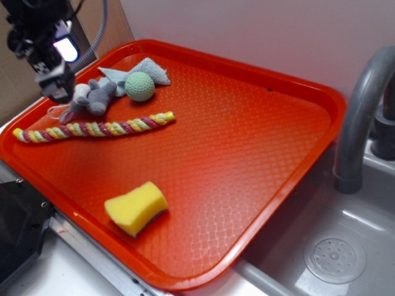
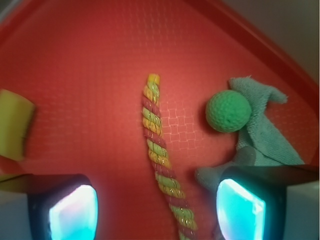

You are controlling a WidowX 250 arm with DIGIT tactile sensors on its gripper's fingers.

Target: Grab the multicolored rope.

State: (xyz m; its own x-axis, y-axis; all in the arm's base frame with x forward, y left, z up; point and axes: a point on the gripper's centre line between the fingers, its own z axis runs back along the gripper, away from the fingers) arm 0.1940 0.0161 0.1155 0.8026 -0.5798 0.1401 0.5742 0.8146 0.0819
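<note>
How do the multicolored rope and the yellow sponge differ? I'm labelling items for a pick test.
The multicolored rope is long, thin and twisted, with yellow, maroon and pale green strands; the yellow sponge is a short, chunky block, yellow with a dark underside. The rope lies near the tray's far left by the grey plush mouse; the sponge sits alone near the front edge. Both rest flat on the red tray, ungripped.

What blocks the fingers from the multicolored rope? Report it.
Nothing visible. In the wrist view the twisted yellow, maroon and green rope lies between the open fingers. The grey plush mouse sits beside it.
</note>
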